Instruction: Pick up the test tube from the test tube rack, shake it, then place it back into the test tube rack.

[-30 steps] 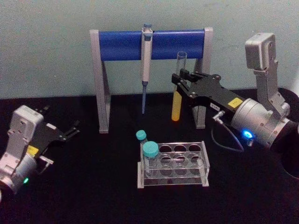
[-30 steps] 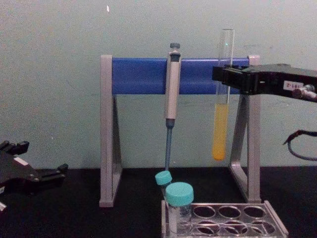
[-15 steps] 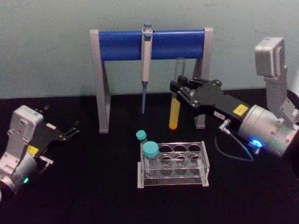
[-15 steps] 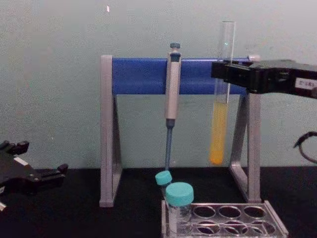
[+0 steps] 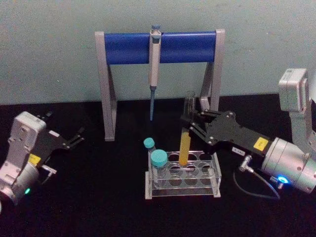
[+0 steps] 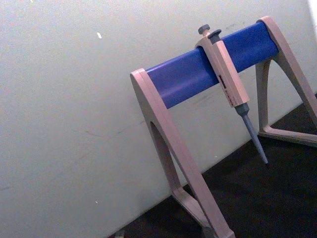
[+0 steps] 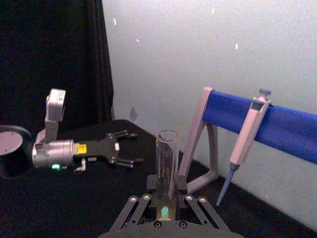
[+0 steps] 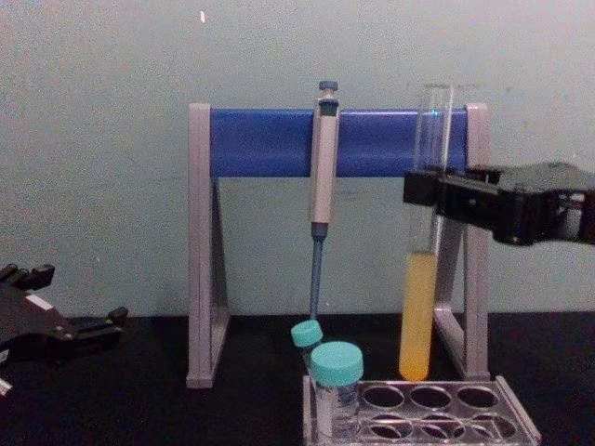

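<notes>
the right tool was clamped on the test tube at its clear upper part, holding it upright with its round bottom just above the far row of holes in the rack. from the chest view, the tip looked not yet inside a hole. to seat it well, the tube wanted centring over one hole, a slow vertical descent, and release only once the rack bore it. the left tool, fingers spread and empty, sat parked at the left over the worktop.
</notes>
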You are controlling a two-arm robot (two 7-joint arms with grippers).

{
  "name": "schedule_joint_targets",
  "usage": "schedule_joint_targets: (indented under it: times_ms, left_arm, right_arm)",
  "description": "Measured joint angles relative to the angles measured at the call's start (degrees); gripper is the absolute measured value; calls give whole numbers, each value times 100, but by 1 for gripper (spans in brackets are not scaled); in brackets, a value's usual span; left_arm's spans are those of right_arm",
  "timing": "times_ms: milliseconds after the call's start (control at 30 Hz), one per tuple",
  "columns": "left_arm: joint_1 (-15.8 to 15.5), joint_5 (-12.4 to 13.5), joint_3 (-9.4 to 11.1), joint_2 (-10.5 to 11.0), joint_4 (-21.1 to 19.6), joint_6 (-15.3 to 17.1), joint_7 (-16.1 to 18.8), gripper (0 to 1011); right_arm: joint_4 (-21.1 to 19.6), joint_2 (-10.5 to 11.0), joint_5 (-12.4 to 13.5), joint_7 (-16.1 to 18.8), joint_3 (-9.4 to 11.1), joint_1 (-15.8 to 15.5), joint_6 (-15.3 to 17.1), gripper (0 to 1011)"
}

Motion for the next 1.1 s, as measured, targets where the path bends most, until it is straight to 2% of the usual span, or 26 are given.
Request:
schedule_joint_targets:
  times_ms: [233,700,1100]
  left_arm:
    - [0,0,0,0,0,0,0,1001]
    - [0,0,0,0,0,0,0,1001]
    - [0,0,0,0,0,0,0,1001]
  right_arm:
    - [79,70,30,-2,-70,-61,-98,221]
    - [396,-73,14,2,-225,79,-233,221]
    - [605,-169,-57,1,-331,186,-221,221]
